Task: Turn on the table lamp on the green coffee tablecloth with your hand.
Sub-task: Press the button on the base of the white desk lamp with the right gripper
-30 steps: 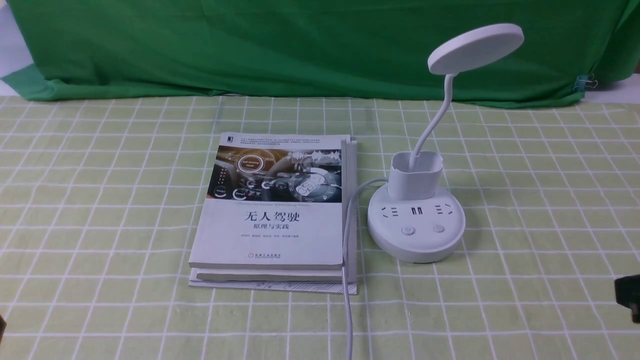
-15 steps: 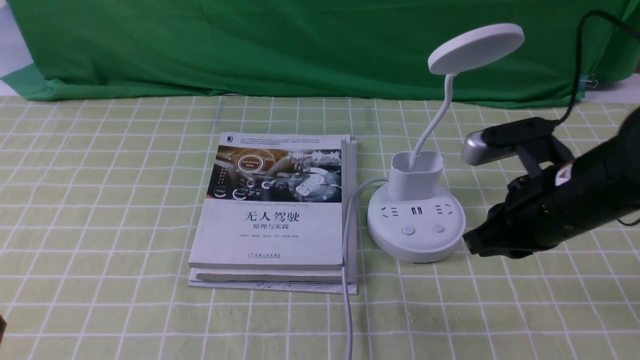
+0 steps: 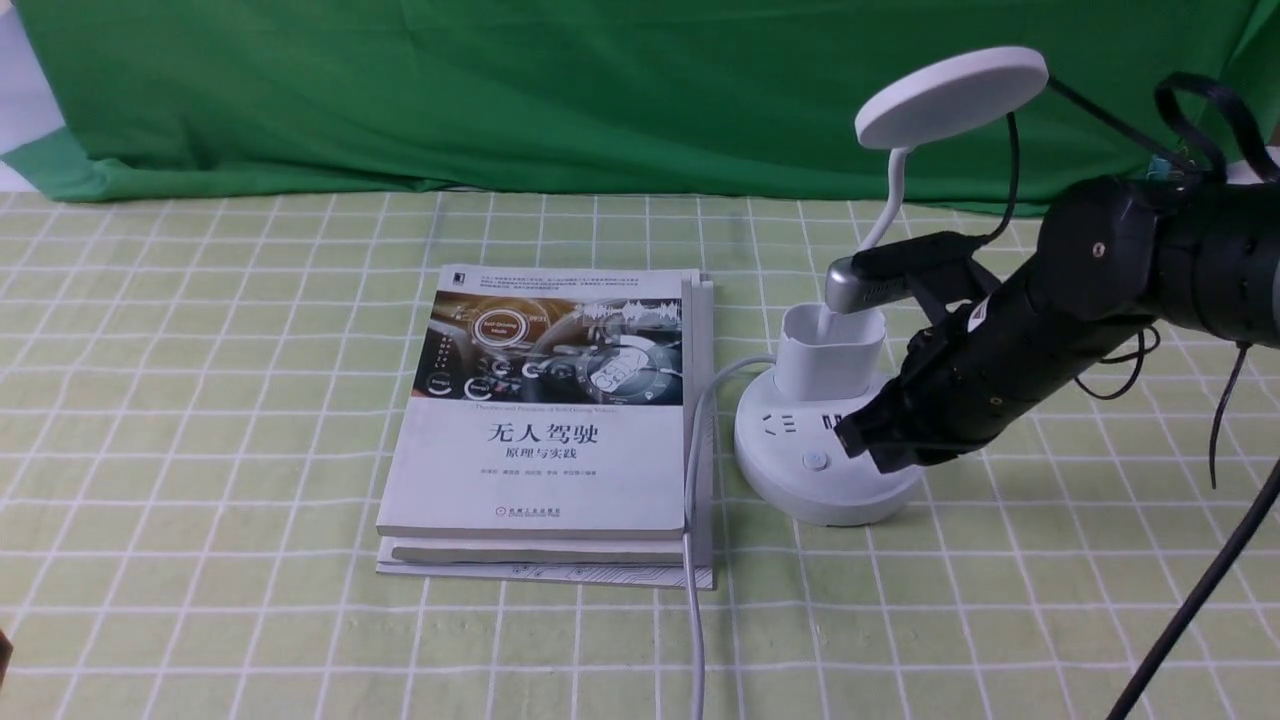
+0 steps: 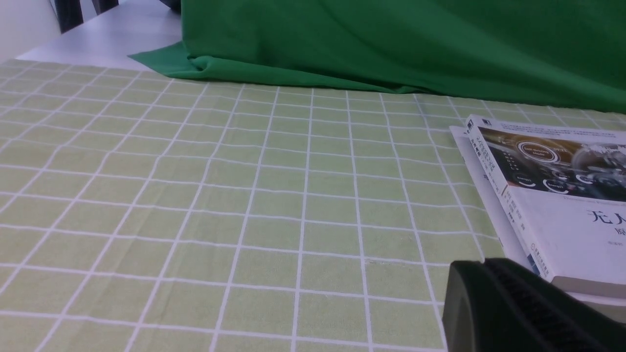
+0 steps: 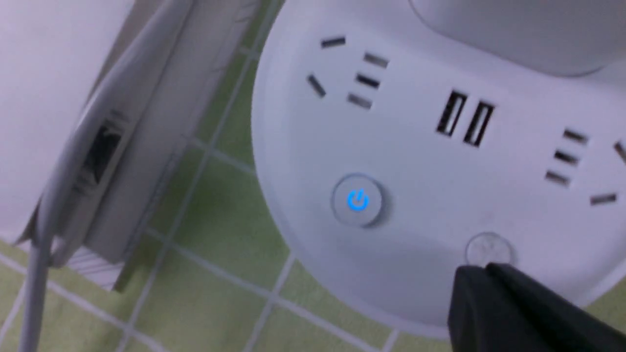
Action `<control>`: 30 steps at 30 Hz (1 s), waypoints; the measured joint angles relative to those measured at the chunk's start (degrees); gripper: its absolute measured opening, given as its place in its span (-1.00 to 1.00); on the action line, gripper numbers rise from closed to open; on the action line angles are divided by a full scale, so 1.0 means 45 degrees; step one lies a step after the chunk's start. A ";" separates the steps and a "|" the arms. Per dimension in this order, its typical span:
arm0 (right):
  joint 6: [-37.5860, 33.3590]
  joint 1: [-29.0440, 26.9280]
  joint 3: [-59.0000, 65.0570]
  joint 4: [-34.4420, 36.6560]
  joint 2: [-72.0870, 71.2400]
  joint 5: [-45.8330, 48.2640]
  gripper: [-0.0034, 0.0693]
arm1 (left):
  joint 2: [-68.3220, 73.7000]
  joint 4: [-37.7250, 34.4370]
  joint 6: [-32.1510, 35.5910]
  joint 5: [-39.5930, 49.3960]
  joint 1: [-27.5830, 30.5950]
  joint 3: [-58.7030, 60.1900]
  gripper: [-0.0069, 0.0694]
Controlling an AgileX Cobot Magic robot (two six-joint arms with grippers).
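The white table lamp [image 3: 830,400] stands on the pale green checked tablecloth [image 3: 200,400], disc head [image 3: 950,95] unlit. Its round base [image 5: 415,171] shows a blue-lit power button [image 5: 357,200] and a plain second button [image 5: 488,249]. My right gripper [image 3: 865,445] is shut, its tip over the base's right front, right at the plain button in the right wrist view [image 5: 481,274]. My left gripper [image 4: 481,266] is shut and empty, low over the cloth beside the books.
A stack of books [image 3: 550,420] lies left of the lamp, also in the left wrist view [image 4: 552,195]. The lamp's white cord [image 3: 693,560] runs along the books toward the front edge. A dark green backdrop [image 3: 600,90] hangs behind.
My right arm has come in from the right edge and swung left and down onto the lamp base, now covering its right button. The lamp and books have not moved.
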 joint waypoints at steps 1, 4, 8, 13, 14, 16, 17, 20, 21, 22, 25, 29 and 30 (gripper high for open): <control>0.0000 0.0000 -0.0041 0.0000 0.0069 -0.0095 -0.82 | 0.0000 0.0000 0.0000 0.0000 0.0000 0.0000 -0.81; 0.0000 0.0000 -0.0155 0.0000 0.0168 -0.0342 -0.82 | 0.0000 0.0000 0.0000 0.0000 0.0000 0.0000 -0.81; 0.0000 0.0000 -0.0339 -0.0028 0.0168 -0.0478 -0.82 | 0.0000 0.0000 0.0000 0.0000 0.0000 0.0000 -0.81; -0.0026 0.0000 -0.0400 -0.0041 0.0168 -0.0493 -0.82 | 0.0000 0.0000 0.0000 0.0000 0.0000 0.0000 -0.81; -0.0035 0.0000 -0.0400 -0.0041 0.0197 -0.0493 -0.82 | 0.0000 0.0000 0.0000 0.0000 0.0000 0.0000 -0.81; -0.0035 0.0000 -0.0409 -0.0041 0.0290 -0.0509 -0.82 | 0.0000 0.0000 0.0000 0.0000 0.0000 0.0000 -0.81; -0.0035 0.0000 -0.0409 -0.0041 0.0440 -0.0491 -0.82 | 0.0000 0.0000 0.0000 0.0000 0.0000 0.0000 -0.81; -0.0035 0.0000 -0.0527 -0.0041 0.0828 -0.0435 -0.82 | 0.0000 0.0000 0.0000 0.0000 0.0000 0.0000 -0.81; -0.0035 -0.0013 -0.0579 -0.0028 0.0890 -0.0380 -0.81 | 0.0000 0.0000 0.0000 0.0000 0.0000 0.0000 -0.81; -0.0035 -0.0013 -0.0579 -0.0028 0.0887 -0.0380 -0.81 | 0.0000 0.0000 0.0000 0.0000 0.0000 0.0000 -0.81; -0.0035 -0.0013 -0.0640 -0.0001 0.0923 -0.0388 -0.81 | 0.0000 0.0000 0.0000 0.0000 0.0000 0.0000 -0.81; -0.0035 0.0000 -0.0578 0.0013 0.0764 -0.0531 -0.81 | 0.0000 0.0000 0.0000 0.0000 0.0000 0.0000 -0.81; -0.0035 0.0000 -0.0568 0.0013 0.0751 -0.0542 -0.81 | 0.0000 0.0000 0.0000 0.0000 0.0000 0.0000 -0.81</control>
